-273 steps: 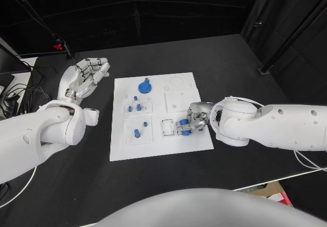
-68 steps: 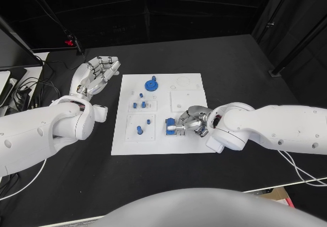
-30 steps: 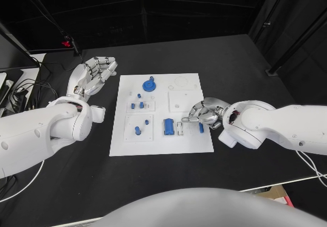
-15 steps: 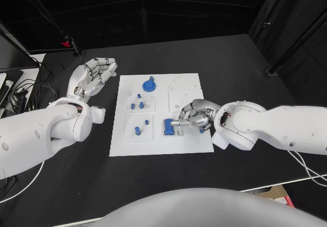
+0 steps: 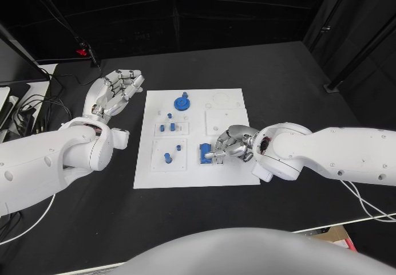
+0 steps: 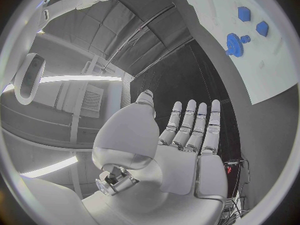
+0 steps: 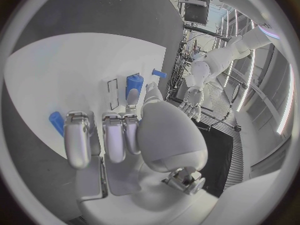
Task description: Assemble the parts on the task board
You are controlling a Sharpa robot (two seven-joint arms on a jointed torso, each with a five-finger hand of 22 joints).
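The task board (image 5: 194,172) lies at frame centre on the black table (image 5: 272,74). A blue gear (image 5: 181,103) sits near its upper edge. An oblong blue part (image 5: 205,152) lies centre-right on the board, long axis running top to bottom. The right hand (image 5: 233,145) hangs beside it, fingers curled, holding nothing visible. The left hand (image 5: 115,89) rests upper left, off the board, fingers extended, empty.

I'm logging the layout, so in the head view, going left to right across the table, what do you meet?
Left hand → blue gear on the task board → right hand.
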